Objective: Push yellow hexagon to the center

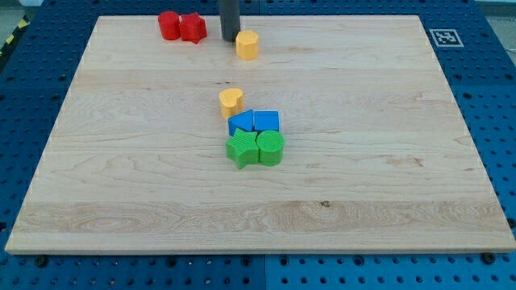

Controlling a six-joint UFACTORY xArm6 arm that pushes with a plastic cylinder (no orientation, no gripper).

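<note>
Sitting near the view's top edge of the wooden board (121, 185), the yellow hexagon (247, 44) looks small, rigid and light, likely to slide easily. My tip (230, 39), a bare rod with no fingers to open or close, stands just beside its left face; pushing from its top side seems best. No containers show.

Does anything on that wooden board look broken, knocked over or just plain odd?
Nothing stands out. The blocks all sit flat on the wooden board, undamaged. My tip is near the view's top, just left of the yellow hexagon. The other blocks sit in tidy clusters, none tipped or spilled.
</note>
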